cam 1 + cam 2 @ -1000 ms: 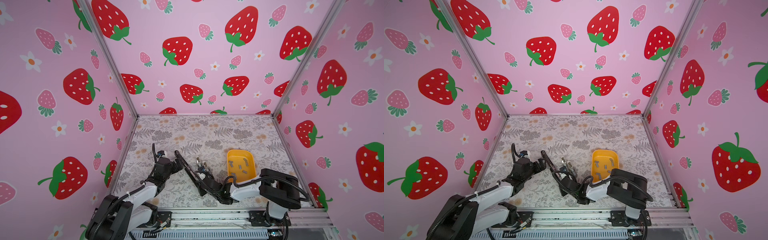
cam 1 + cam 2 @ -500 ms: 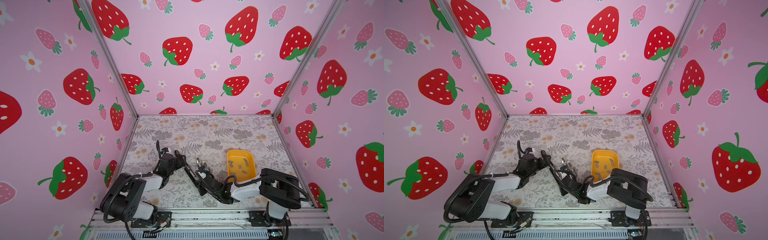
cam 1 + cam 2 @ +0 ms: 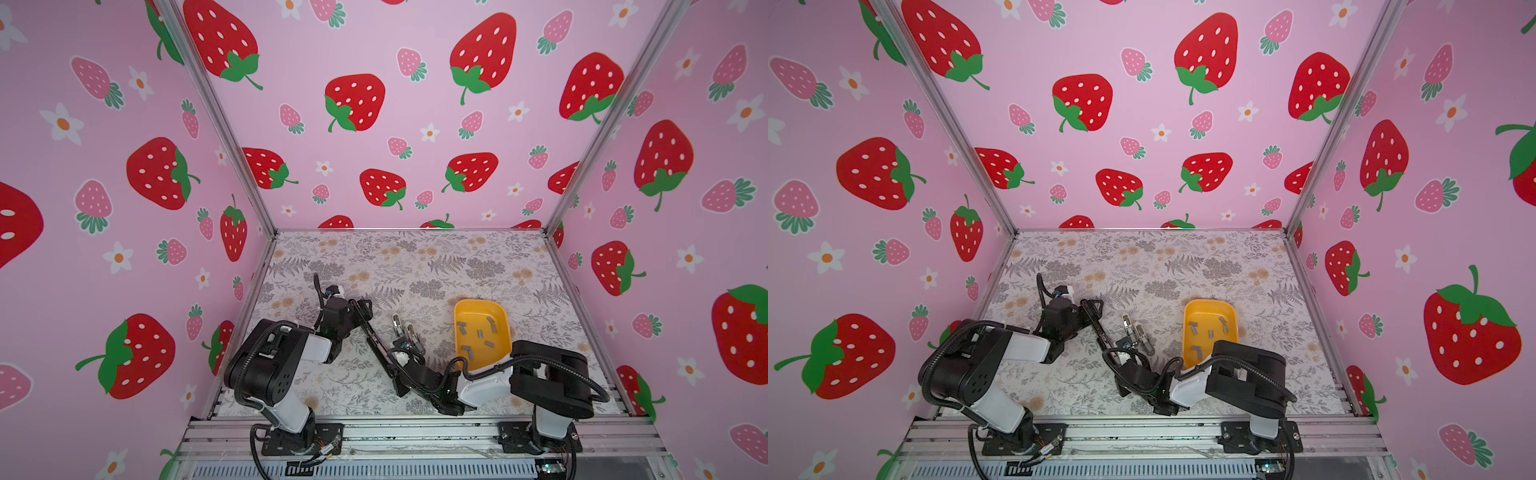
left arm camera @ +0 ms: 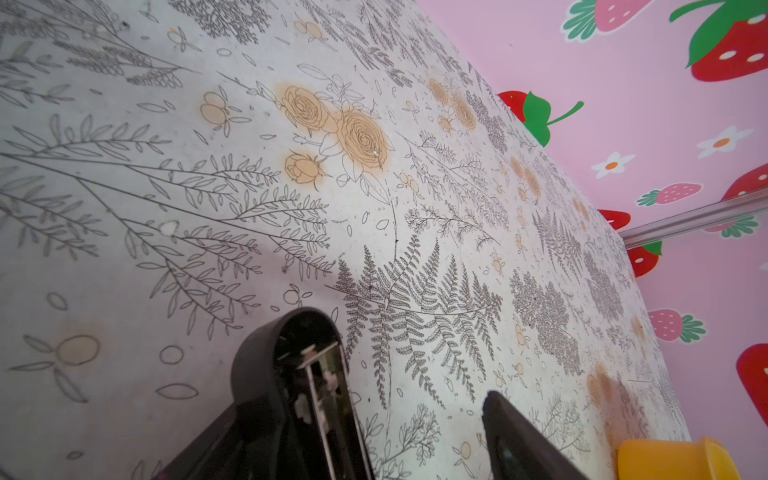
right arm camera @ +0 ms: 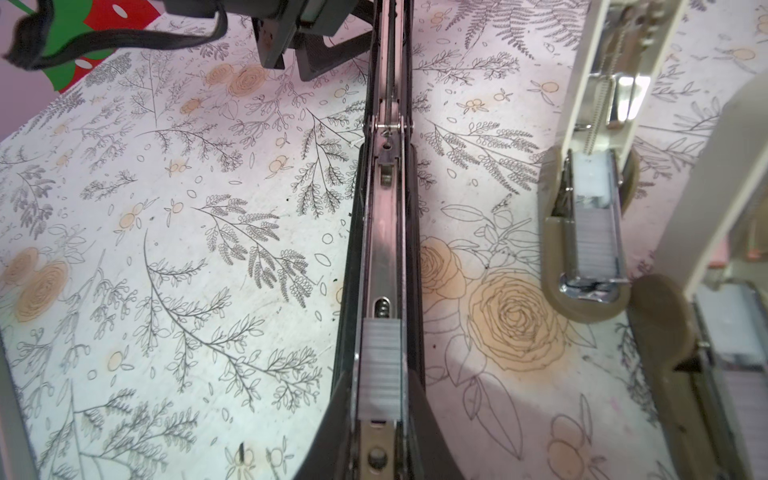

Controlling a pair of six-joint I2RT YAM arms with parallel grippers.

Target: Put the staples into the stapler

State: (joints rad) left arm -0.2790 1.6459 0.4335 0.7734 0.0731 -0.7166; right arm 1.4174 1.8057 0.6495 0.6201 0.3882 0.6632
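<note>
A black stapler [image 3: 376, 343] [image 3: 1100, 330] lies folded open flat on the floral table in both top views. My right gripper [image 3: 395, 374] [image 5: 382, 440] is shut on its near end, one finger on each side of the magazine. A grey strip of staples [image 5: 381, 365] sits in the magazine channel. My left gripper [image 3: 360, 309] [image 4: 365, 419] is open at the stapler's far end [image 4: 291, 365]. That end lies between the fingers, close to one; the other finger [image 4: 519, 440] stands apart from it. More staples [image 3: 480, 333] lie loose in a yellow tray [image 3: 457, 320] [image 3: 1187, 320].
Two beige staplers [image 3: 405, 330] [image 5: 590, 232] lie open just right of the black one, each with staples in its channel. The yellow tray stands to their right, partly behind the right arm. Pink walls close in three sides.
My left gripper has moved back and to the right, up to the black stapler's far end, and its jaws have narrowed. The right gripper has moved slightly toward the front, and the stapler's near end with it.
</note>
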